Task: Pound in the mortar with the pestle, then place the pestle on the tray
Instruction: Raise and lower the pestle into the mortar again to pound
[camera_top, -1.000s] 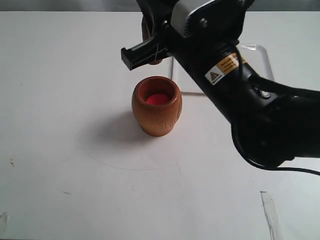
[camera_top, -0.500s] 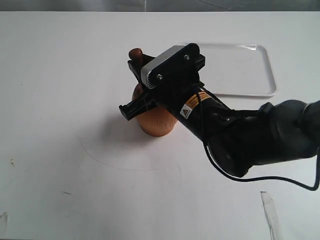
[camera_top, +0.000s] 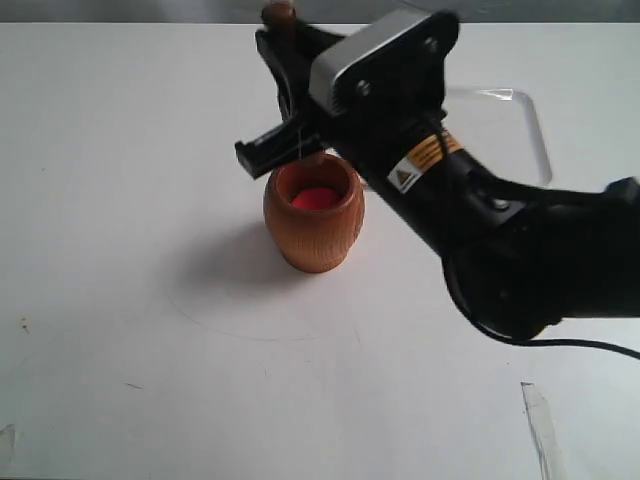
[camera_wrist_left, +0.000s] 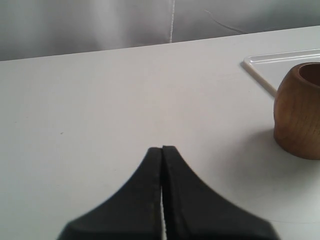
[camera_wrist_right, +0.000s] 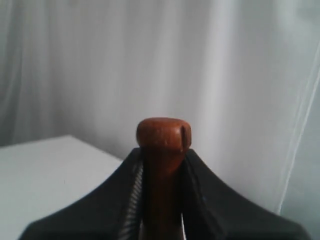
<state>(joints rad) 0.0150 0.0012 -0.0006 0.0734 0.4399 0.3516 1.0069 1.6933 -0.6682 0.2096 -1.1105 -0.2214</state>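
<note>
The orange-brown mortar (camera_top: 313, 225) stands upright on the white table, its red bottom showing. My right gripper (camera_top: 285, 50) hangs above and just behind it, shut on the dark reddish pestle (camera_top: 279, 13), whose knob pokes out past the fingertips. In the right wrist view the pestle (camera_wrist_right: 163, 135) is clamped in the right gripper (camera_wrist_right: 162, 156). The pestle's thick end is mostly hidden by the gripper, just over the mortar's rim. The white tray (camera_top: 530, 130) lies behind the right arm, partly covered. My left gripper (camera_wrist_left: 162, 149) is shut and empty, low over the table, with the mortar (camera_wrist_left: 299, 112) and tray (camera_wrist_left: 280, 62) off to one side.
The right arm (camera_top: 500, 250) fills the space right of the mortar. A strip of clear tape (camera_top: 538, 420) is stuck near the table's front right. A grey curtain hangs behind the table's far edge.
Half a second ago my right gripper was down with the pestle in the mortar; it has since lifted back up, uncovering the mortar's mouth. A second ago it was also raised.
</note>
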